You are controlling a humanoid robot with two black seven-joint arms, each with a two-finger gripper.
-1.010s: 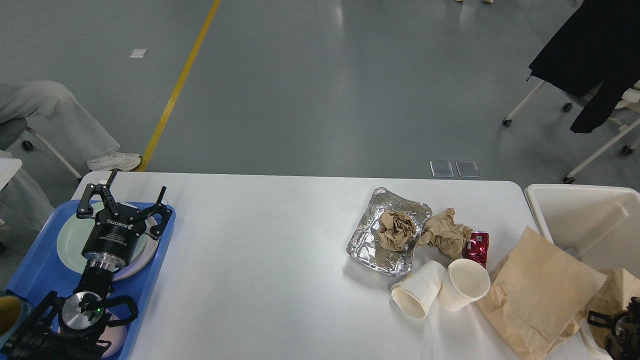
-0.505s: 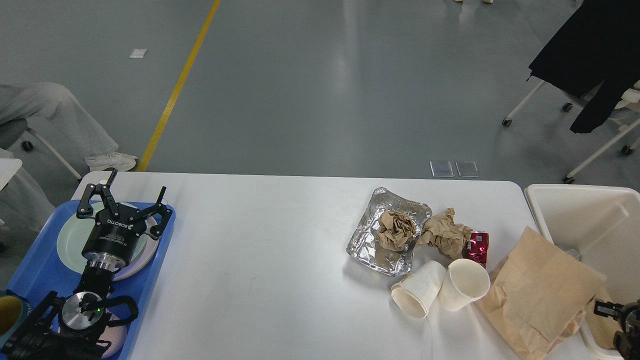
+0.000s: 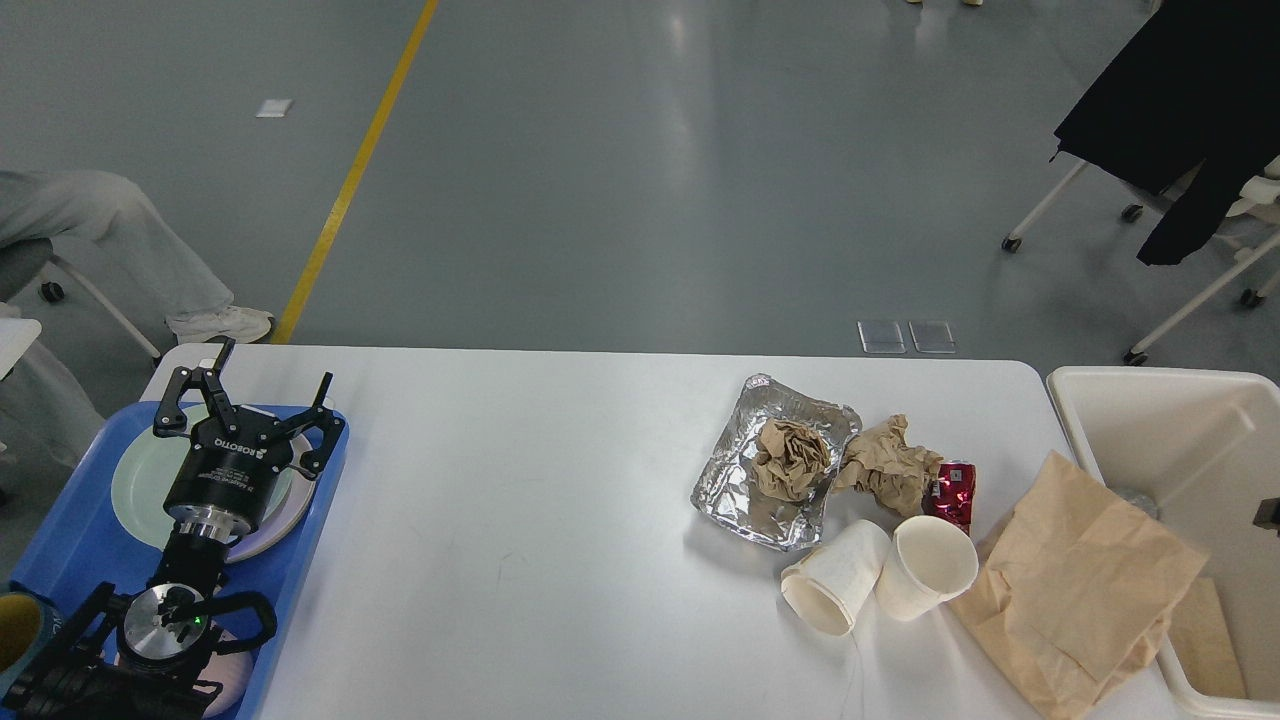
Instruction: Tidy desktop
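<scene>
Hovering over the blue tray, my left gripper was spread wide, grasping nothing; foil, cups and a paper bag littered the desktop.

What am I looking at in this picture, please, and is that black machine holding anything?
This is one view from the robot's own head, looking down at a white desktop. The black device at left is its left gripper, fingers open and empty, above a plate in a blue tray. The right gripper is barely visible at the right edge. On the desktop lie a foil tray with crumpled paper, a second paper wad, a red can, two paper cups and a brown bag leaning onto a cream bin.
</scene>
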